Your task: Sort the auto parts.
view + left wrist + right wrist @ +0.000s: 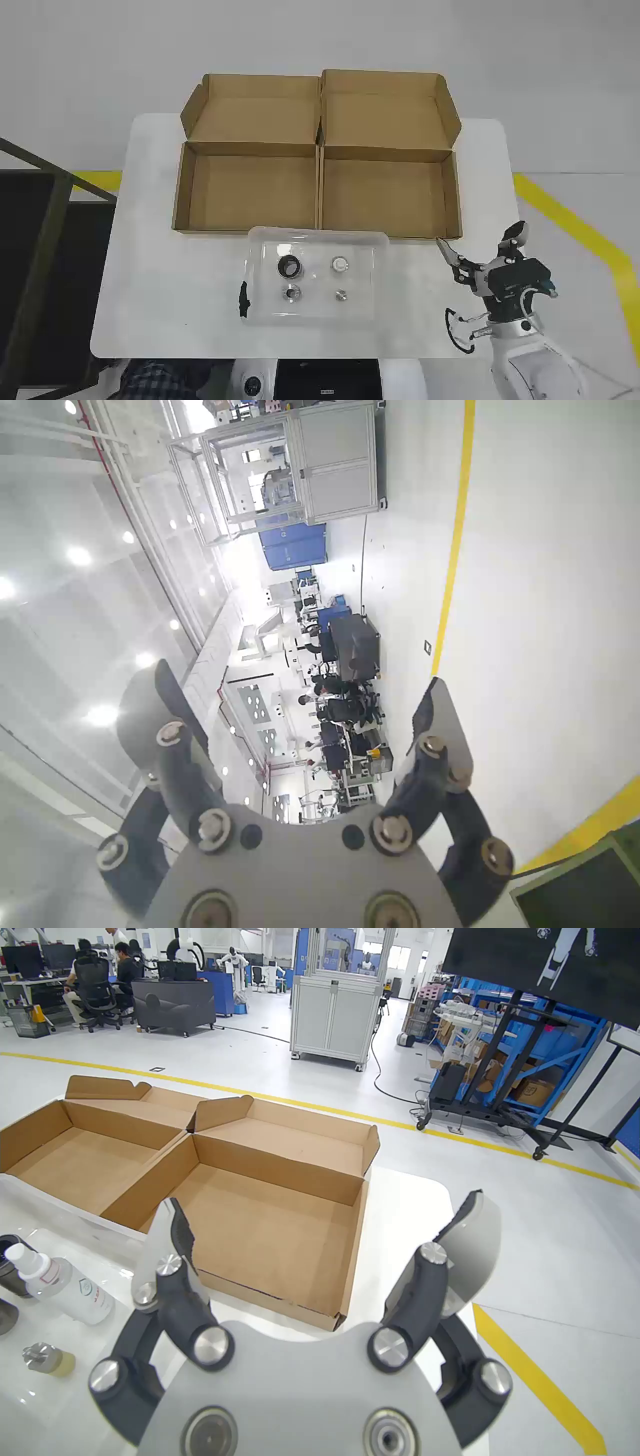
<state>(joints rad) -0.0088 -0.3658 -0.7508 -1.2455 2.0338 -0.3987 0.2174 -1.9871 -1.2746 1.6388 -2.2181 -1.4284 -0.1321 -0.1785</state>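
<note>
Now the right gripper (322, 1213), by the table's (200, 300) front right corner, and the left gripper (300, 680) gape empty. Small parts (341, 264) in the tray (300, 231) could roll when pinched.

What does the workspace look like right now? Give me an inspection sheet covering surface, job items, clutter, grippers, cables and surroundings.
Surface: white table with rounded corners.
Job's things: clear tray at the near side holds a black ring, a white-capped bottle, a metal fitting and a capped vial. Behind it, the left box and right box stand open side by side, with nothing inside.
Clutter: black piece on the table by the tray's left edge.
Grippers: left gripper open, holding nothing; right gripper open, holding nothing, near the table's right edge.
Cables: nothing seen on the table; black cable on the floor.
Surroundings: yellow floor line, aluminium cabinet.
</note>
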